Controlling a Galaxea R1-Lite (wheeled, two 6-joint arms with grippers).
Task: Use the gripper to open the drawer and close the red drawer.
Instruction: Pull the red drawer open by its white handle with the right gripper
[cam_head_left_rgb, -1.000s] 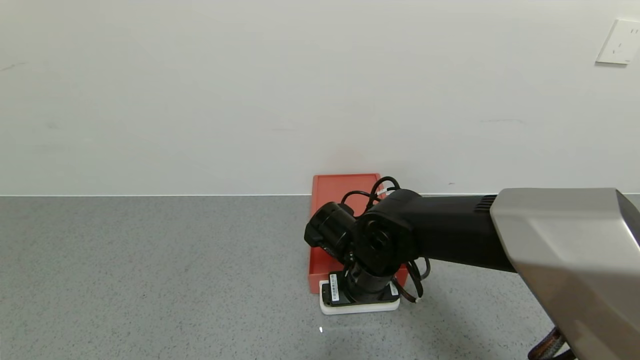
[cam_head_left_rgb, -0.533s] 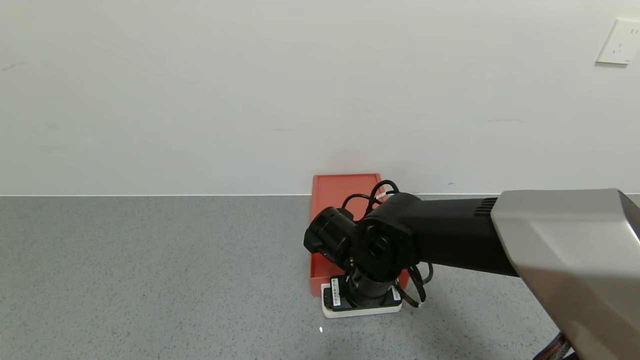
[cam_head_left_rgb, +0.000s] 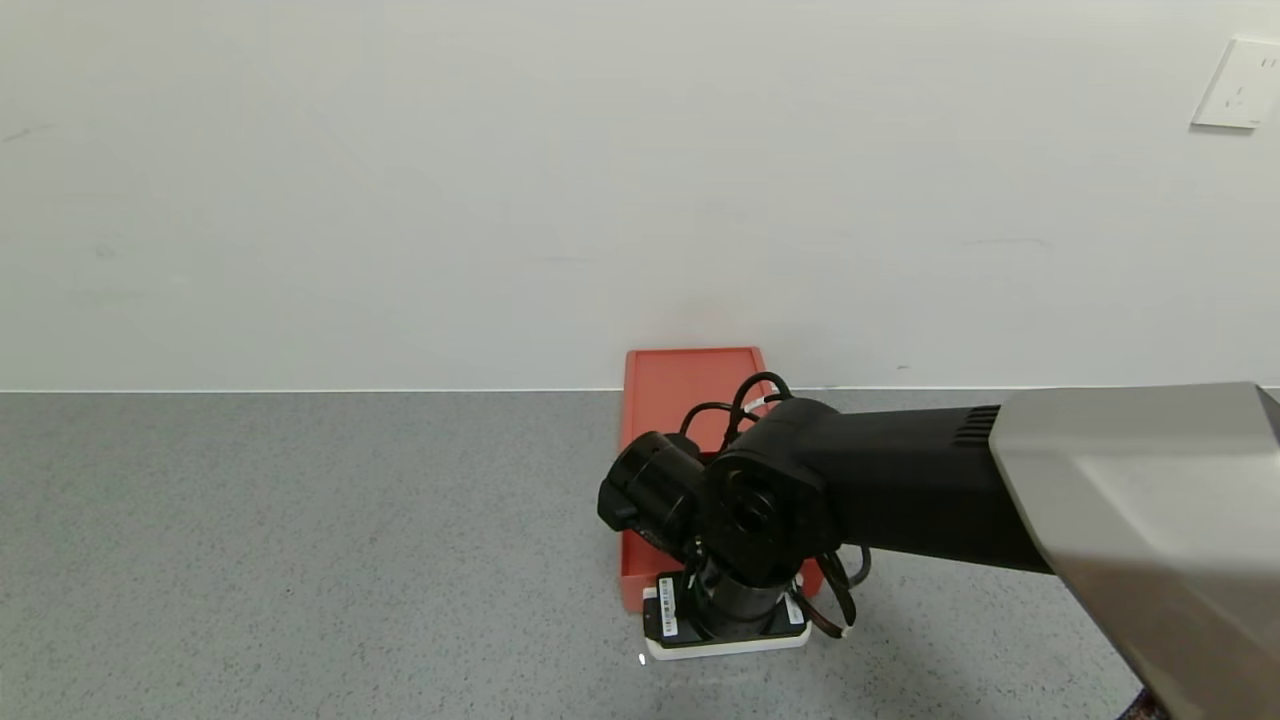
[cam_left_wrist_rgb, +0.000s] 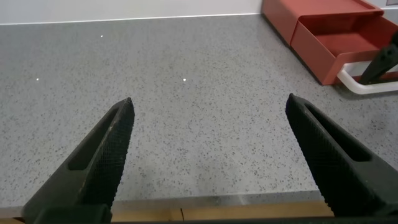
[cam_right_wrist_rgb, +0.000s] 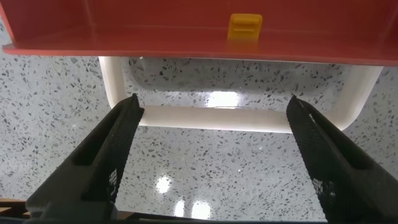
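Grey speckled countertop (cam_head_left_rgb: 300, 550) meets a white wall (cam_head_left_rgb: 500, 200). The red drawer (cam_head_left_rgb: 685, 390) lies against it, long axis running away from me, white loop handle (cam_right_wrist_rgb: 236, 118) toward me. My right gripper (cam_right_wrist_rgb: 214, 155) hangs over that handle, fingers wide apart, holding nothing.

Orange-red drawer (cam_head_left_rgb: 685, 400) lying flat on the grey desk (cam_head_left_rgb: 300, 550) against the wall, red tray (cam_left_wrist_rgb: 348, 43) slid partly out, white loop handle (cam_right_wrist_rgb: 236, 115) at its near end.
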